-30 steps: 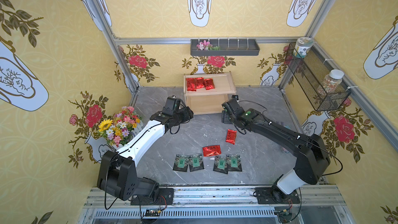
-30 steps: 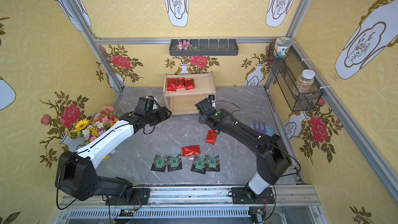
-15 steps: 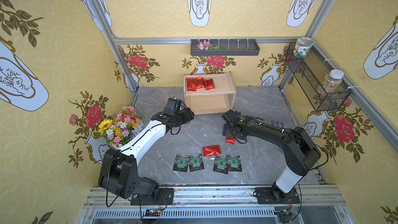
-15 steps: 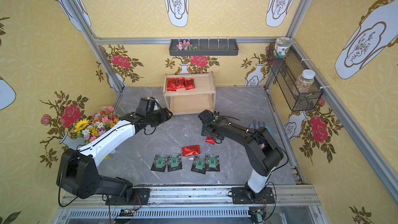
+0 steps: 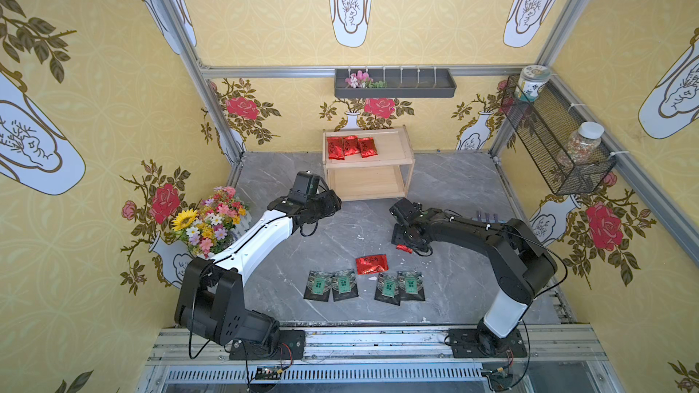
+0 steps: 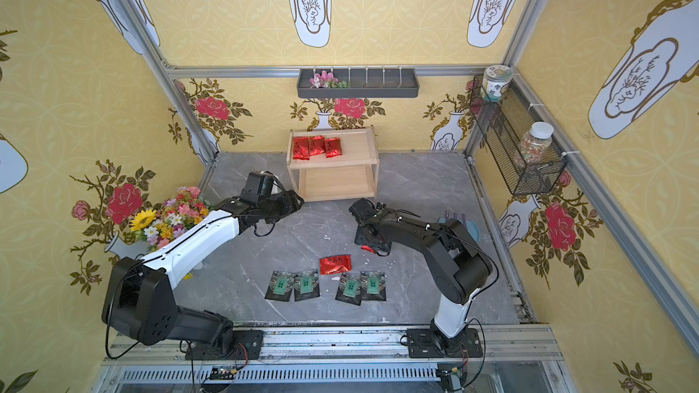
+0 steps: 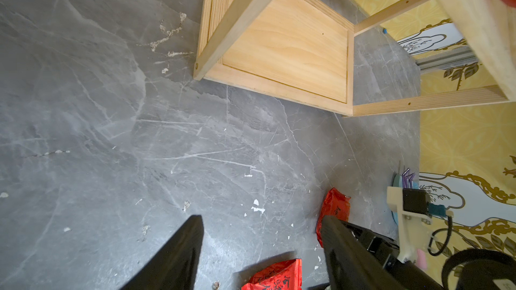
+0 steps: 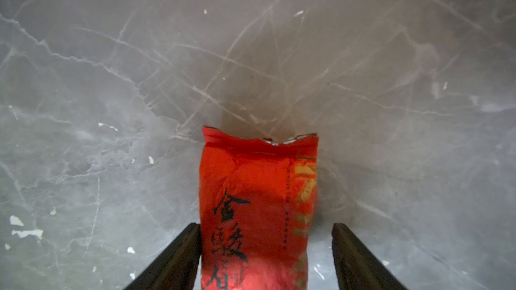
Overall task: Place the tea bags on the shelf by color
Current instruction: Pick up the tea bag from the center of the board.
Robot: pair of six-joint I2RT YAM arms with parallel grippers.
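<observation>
Three red bags (image 5: 351, 146) on shelf (image 5: 393, 145) top tier, bunched at one end, likely leaving room. Right pincer (image 8: 265, 225) apart astride fourth red bag (image 8: 259, 179) on bench (image 8: 111, 79), aligned lengthwise for clamp. Four black bags (image 5: 343, 284) rowed near front. Left pincer (image 7: 261, 217) apart, empty, by shelf.

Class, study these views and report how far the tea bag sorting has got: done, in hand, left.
Done: three red tea bags lie on the top tier of the shelf. In hand: the right gripper, jaws open, straddles a fourth red bag on the table. Remaining: one more red bag, four black bags; lower tier bare.
</observation>
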